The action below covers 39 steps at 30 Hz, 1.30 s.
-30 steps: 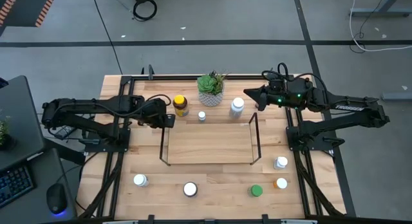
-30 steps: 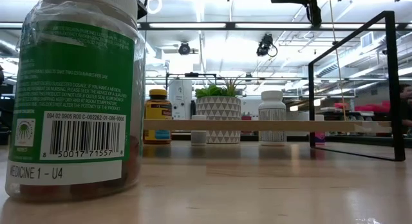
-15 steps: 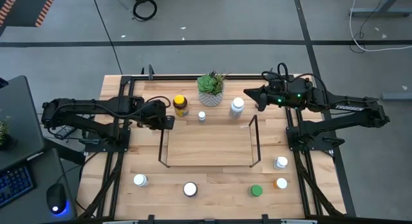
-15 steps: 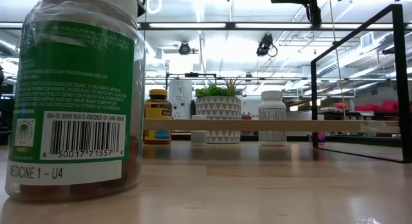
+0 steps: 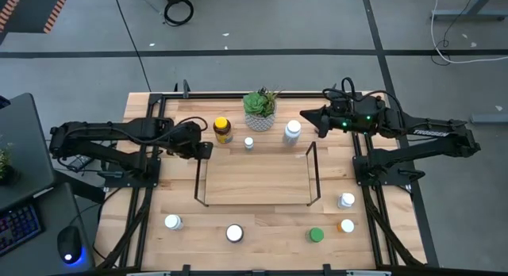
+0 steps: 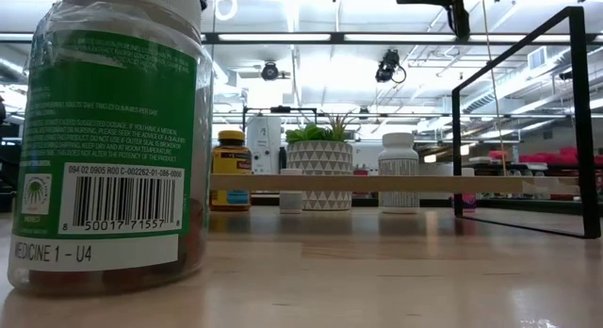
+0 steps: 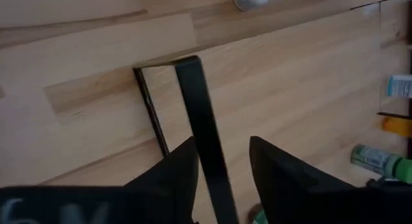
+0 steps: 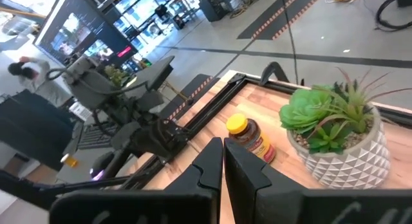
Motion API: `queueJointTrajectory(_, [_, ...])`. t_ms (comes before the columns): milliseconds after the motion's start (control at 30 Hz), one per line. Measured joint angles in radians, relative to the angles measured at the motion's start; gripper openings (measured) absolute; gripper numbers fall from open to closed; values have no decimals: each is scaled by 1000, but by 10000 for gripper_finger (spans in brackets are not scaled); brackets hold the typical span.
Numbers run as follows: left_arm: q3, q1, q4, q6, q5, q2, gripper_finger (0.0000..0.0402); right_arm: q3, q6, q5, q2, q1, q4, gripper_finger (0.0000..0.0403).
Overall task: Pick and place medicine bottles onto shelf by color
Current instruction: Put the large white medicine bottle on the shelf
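The left gripper (image 7: 222, 163), fingers apart astride the shelf (image 5: 255, 179) end loop, had shifted it slightly; no bottle placed

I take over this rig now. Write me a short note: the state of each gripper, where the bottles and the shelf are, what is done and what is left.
Left gripper: jaws open around the black top bar of the shelf's left end loop, holding no bottle.
Right gripper: jaws shut, empty, beside the tall white bottle at the back.
Shelf: at table centre; no bottle on it.
Back row: amber bottle, small white bottle, plant.
Front: two white bottles, green-capped, orange-capped, white.
Done: nothing placed. Left: all bottles.
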Motion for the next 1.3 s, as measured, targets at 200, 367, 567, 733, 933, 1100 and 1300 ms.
queueJointTrajectory(200, [36, 4, -12, 85, 0, -20, 172, 0, -12, -20, 0, -5, -5, 33])
queueJointTrajectory(367, [113, 34, -42, 171, -1, -36, 182, 0, -19, -38, 7, -38, -8, 85])
queueJointTrajectory(567, [253, 77, -141, 276, -1, -42, 185, 0, -23, -115, 37, -81, 13, 175])
queueJointTrajectory(733, [355, 117, -190, 384, -22, -41, 180, 7, -23, -140, 96, -97, 47, 229])
queueJointTrajectory(933, [428, 153, -134, 637, -56, -40, 178, 189, -100, -230, 254, -135, -140, 257])
queueJointTrajectory(1100, [449, 175, -64, 659, -61, -41, 174, 421, -224, -211, 427, -165, -483, 270])
queueJointTrajectory(1300, [449, 176, 9, 652, -51, -40, 176, 530, -214, -183, 580, -211, -747, 286])
